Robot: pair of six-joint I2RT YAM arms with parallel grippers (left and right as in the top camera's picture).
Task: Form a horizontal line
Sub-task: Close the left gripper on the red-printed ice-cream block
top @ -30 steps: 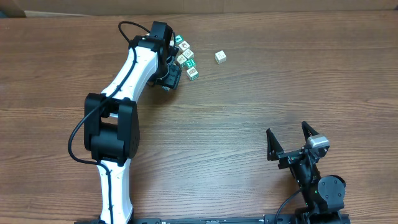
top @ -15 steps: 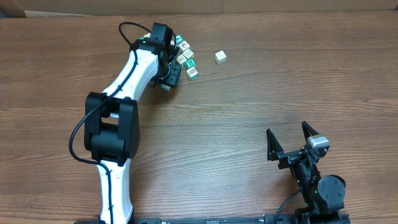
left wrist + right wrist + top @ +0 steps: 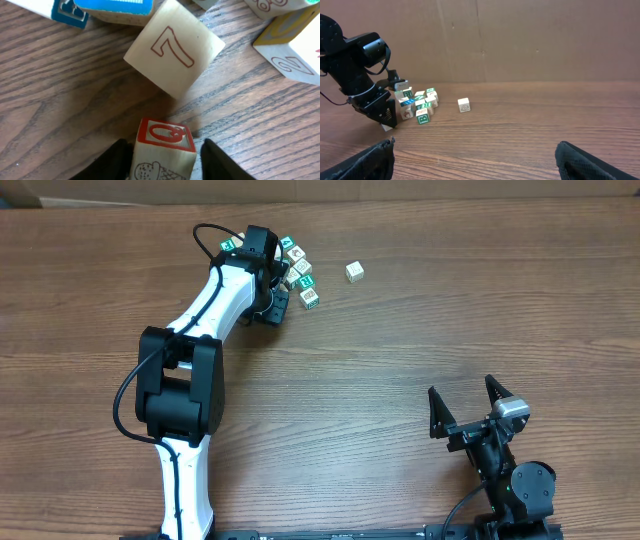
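The left pincer (image 3: 165, 152) stands narrow, one finger on each side of the red-topped cube (image 3: 165, 136) at the bottom of the wrist view. Whether it already pinches cannot be told. It straddles this cube probably to pull it clear of the bunch (image 3: 298, 272), upper left of centre in the overhead view. No horizontal line is laid yet. Only a lone cube (image 3: 353, 272) lies apart, right of the bunch, perhaps its start. The right pincer (image 3: 463, 395) is wide open, lower right.

The white-and-black left arm (image 3: 215, 290) is stretched far forward, with the wrist bent downward and its black jaws set partly apart, low and pointing down. The black right arm (image 3: 505, 465) is folded near its base, jaws spread wide and pointed forward.
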